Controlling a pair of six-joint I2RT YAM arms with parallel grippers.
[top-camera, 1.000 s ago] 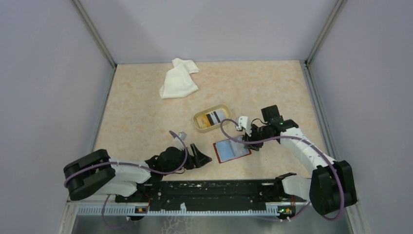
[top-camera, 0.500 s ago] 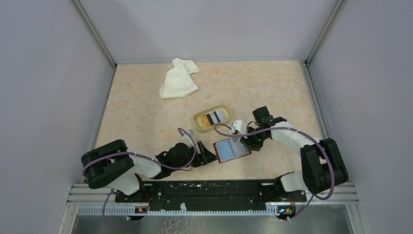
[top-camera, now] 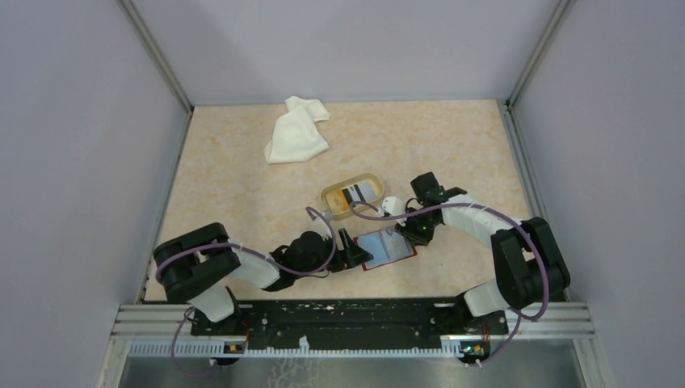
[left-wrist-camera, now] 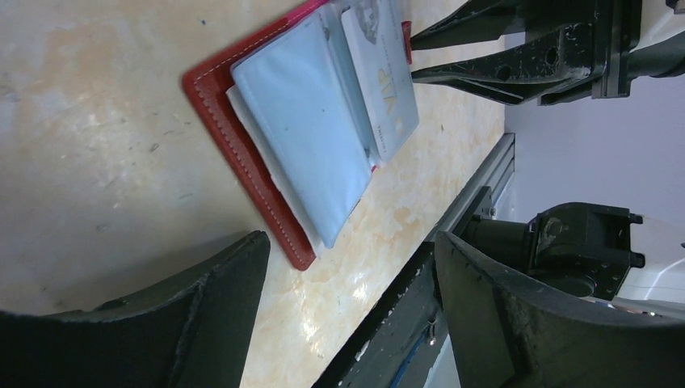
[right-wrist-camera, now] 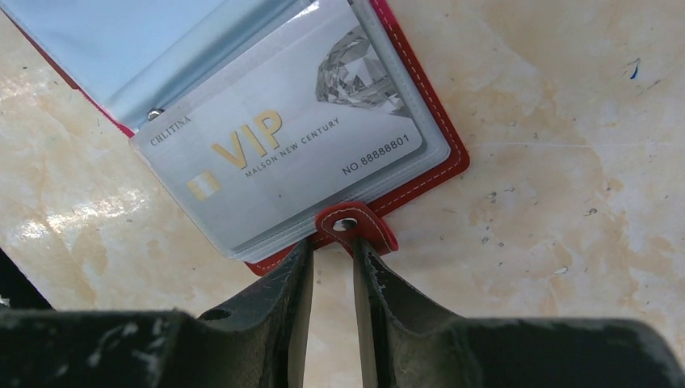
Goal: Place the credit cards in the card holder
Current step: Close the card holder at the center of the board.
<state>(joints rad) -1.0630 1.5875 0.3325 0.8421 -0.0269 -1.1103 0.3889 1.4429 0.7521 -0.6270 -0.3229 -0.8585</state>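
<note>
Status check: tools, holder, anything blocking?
Left tool open, just short of holder. Right tool nearly closed at snap tab; grip unclear. Holder open flat, VIP card pocketed; more cards in dish. Nothing blocking.

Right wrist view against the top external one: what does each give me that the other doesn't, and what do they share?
Only the right wrist: the VIP card with legible print in a clear pocket, and the snap tab right at the right gripper, whose fingertips stand narrowly apart; I cannot confirm a pinch. Only the top external: the white cloth, the tan dish with cards in it, and the left gripper by the holder's left edge. Both: the red card holder lying open on the table.
</note>
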